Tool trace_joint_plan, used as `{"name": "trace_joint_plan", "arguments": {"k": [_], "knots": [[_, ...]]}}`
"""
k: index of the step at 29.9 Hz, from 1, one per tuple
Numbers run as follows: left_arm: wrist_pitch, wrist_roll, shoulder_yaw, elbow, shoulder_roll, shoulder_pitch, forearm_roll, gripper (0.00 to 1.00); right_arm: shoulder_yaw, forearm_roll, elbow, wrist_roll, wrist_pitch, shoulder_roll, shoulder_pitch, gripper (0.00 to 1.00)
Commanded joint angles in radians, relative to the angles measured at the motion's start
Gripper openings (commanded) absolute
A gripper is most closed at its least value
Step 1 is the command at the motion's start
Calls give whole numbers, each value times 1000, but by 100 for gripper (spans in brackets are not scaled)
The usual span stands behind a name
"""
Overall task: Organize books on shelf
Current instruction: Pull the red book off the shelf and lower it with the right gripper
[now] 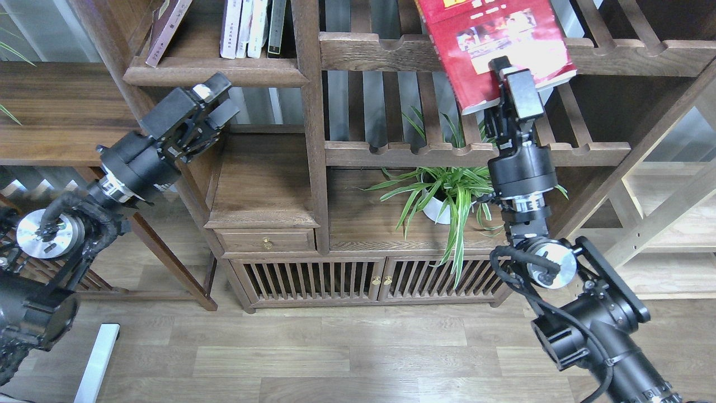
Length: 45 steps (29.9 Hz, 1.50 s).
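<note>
Right now the thick red book [492,47] is up in the right gripper [512,84], held over the slatted rack [442,53] w/ the scalloped rail, i.e. well to the right of the shelf [215,70] it prob. belongs on. The jaws are closed on the book's lower edge, one finger visible across the cover, the other hidden behind it. The book's long axis runs up-and-left to down-right, tilted, cover facing the camera, lower corner hanging below the rack's rail.

The shelf is the dark-brown board w/ the rounded front edge, left of the bookcase's vertical post [307,112]. On it: a row of upright pale books [246,28] near the post, and a dark maroon book [168,28] leaning at the left end. A gap lies between them.

So the key relation: target gap lies left of the red book, across the post. My guess is the right arm has to carry it leftward and turn it upright, spine out, before sliding in.

The left gripper [221,103] is nearer the shelf, just below its front edge, jaws parted w/ nothing in them, arm angled up-right from the lower left. The right arm slants up-left from the lower right, wrist straight up under the book, in front of the potted plant [447,193].
</note>
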<state>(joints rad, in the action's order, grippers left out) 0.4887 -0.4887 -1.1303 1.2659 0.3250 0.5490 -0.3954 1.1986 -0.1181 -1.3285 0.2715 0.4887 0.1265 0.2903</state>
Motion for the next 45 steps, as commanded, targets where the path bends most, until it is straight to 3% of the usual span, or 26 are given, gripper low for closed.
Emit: {"name": "trace_joint_plan", "arguments": {"k": [1,20,45], "knots": [[0,0,20,6,-6,3,0,99,-25,9,-1,0,0,-8,-3,13],[0,0,107,15,-106,-4,1,99,-145,100,-1,-2,0,-126,-45,13],[0,0,121,18,-208,-46,-13,99,-249,190,-1,-5,0,-127,-99,13]]}}
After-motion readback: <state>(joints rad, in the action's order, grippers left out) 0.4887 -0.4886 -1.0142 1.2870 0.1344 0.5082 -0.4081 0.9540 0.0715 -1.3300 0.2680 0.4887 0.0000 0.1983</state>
